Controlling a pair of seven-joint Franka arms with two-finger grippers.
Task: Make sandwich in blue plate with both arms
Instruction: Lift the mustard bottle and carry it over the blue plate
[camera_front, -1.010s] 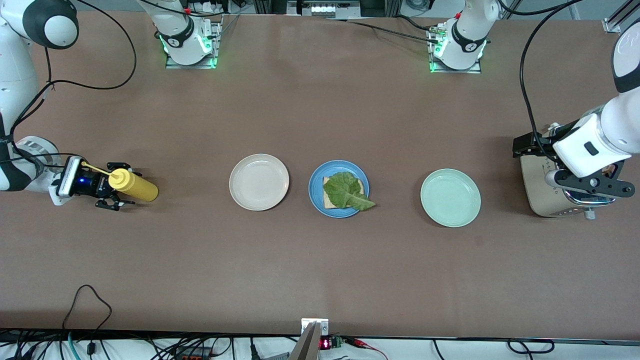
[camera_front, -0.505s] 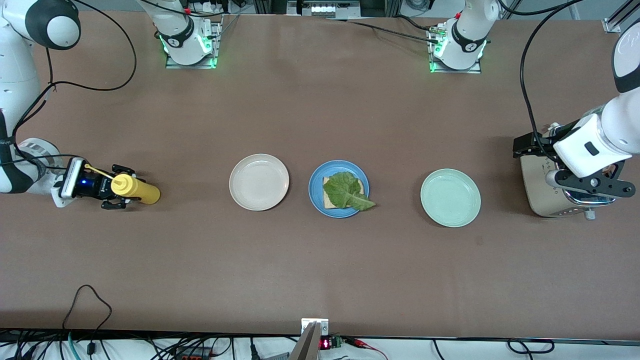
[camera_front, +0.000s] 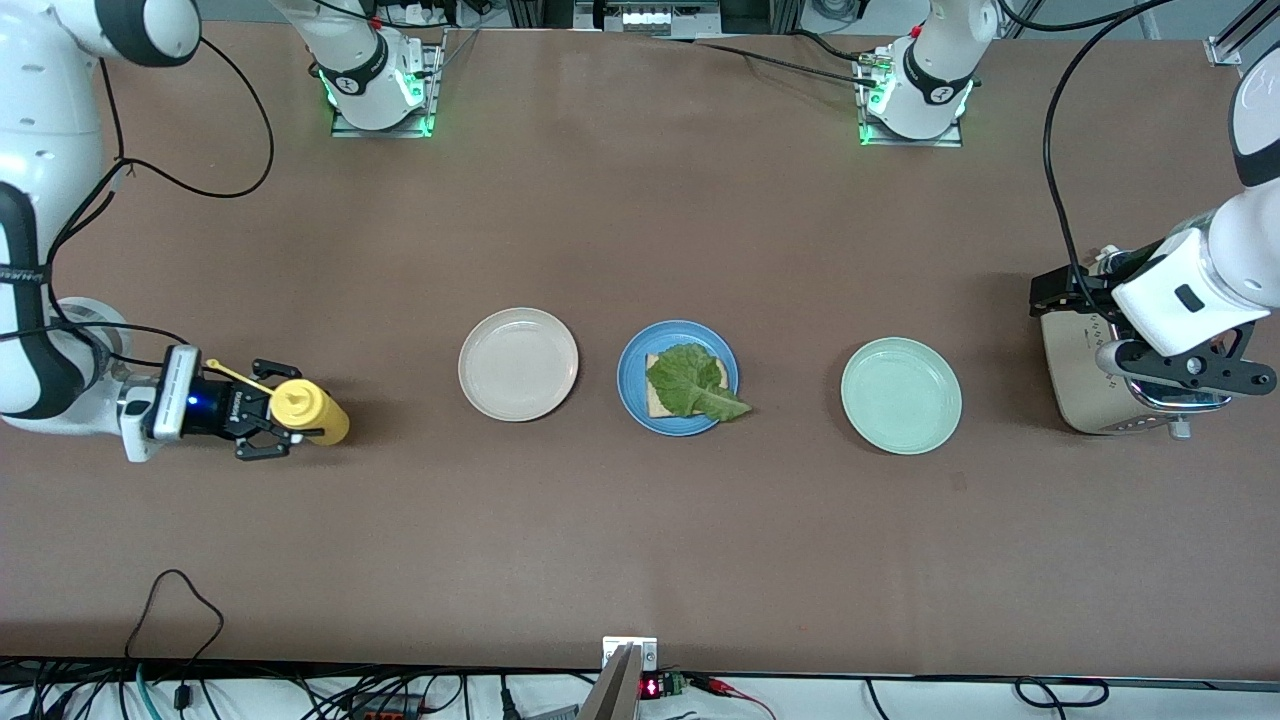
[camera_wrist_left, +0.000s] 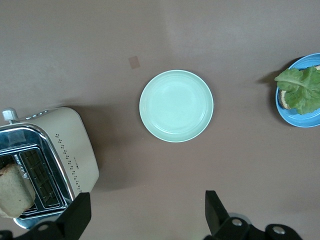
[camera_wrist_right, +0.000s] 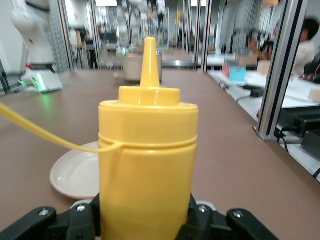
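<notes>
The blue plate (camera_front: 628, 382) sits mid-table with one bread slice (camera_front: 658, 402) on it and a green lettuce leaf (camera_front: 692, 385) on top; the plate also shows in the left wrist view (camera_wrist_left: 300, 120). A second bread slice (camera_wrist_left: 14, 192) stands in a toaster slot. My left gripper (camera_front: 1185, 385) hangs open and empty over the toaster (camera_front: 1085, 375); in its wrist view (camera_wrist_left: 145, 212) the jaws stand wide apart. My right gripper (camera_front: 270, 412) is shut on a yellow squeeze bottle (camera_front: 305, 410) at the right arm's end of the table; the bottle fills the right wrist view (camera_wrist_right: 147, 165).
A cream-white plate (camera_front: 518, 363) lies beside the blue plate toward the right arm's end. A pale mint-green plate (camera_front: 901, 395) lies between the blue plate and the toaster, also in the left wrist view (camera_wrist_left: 176, 106). Cables trail along the table's edges.
My right gripper has carried the yellow bottle toward the plates, lower in the front view, and tipped it slightly off upright. The left arm has barely moved.
</notes>
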